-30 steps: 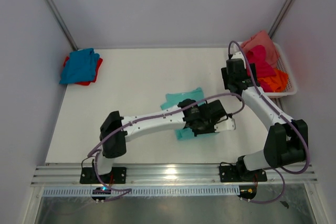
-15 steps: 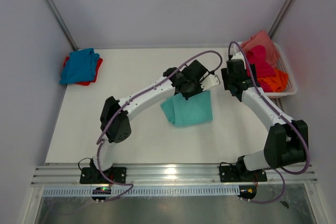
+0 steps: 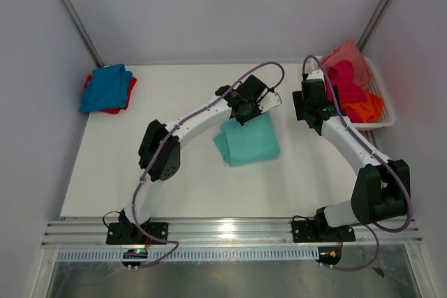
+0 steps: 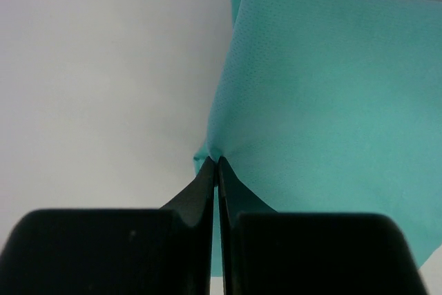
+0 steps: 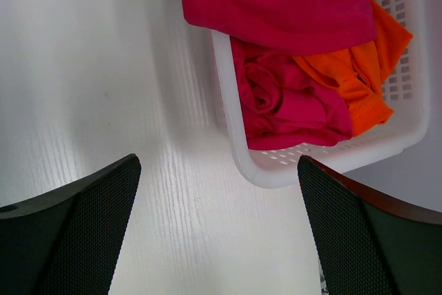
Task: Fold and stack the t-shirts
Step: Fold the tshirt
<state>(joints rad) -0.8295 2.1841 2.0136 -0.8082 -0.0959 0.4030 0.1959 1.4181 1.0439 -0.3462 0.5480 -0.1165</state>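
A mint-teal t-shirt (image 3: 246, 141) lies as a folded rectangle in the middle of the table. My left gripper (image 3: 241, 115) sits at the shirt's far edge. In the left wrist view the left gripper (image 4: 217, 161) is shut, pinching a fold of the teal t-shirt (image 4: 324, 88). A blue t-shirt (image 3: 105, 85) rests on a red one (image 3: 127, 97) at the far left corner. My right gripper (image 3: 312, 107) hovers open beside the basket, nothing between its fingers (image 5: 90, 219). Magenta (image 5: 276, 5) and orange (image 5: 359, 74) t-shirts lie in the basket.
The white mesh basket (image 3: 384, 111) stands at the far right against the wall, with a salmon pink t-shirt (image 3: 347, 55) at its back. Its rim (image 5: 276, 170) is just ahead of my right gripper (image 5: 217, 164). Grey walls enclose the table on three sides.
My left gripper swung from the near middle toward the far side, pulling the teal shirt's edge with it. The shirt went from a bunched strip to a flat rectangle. The right arm stayed still.
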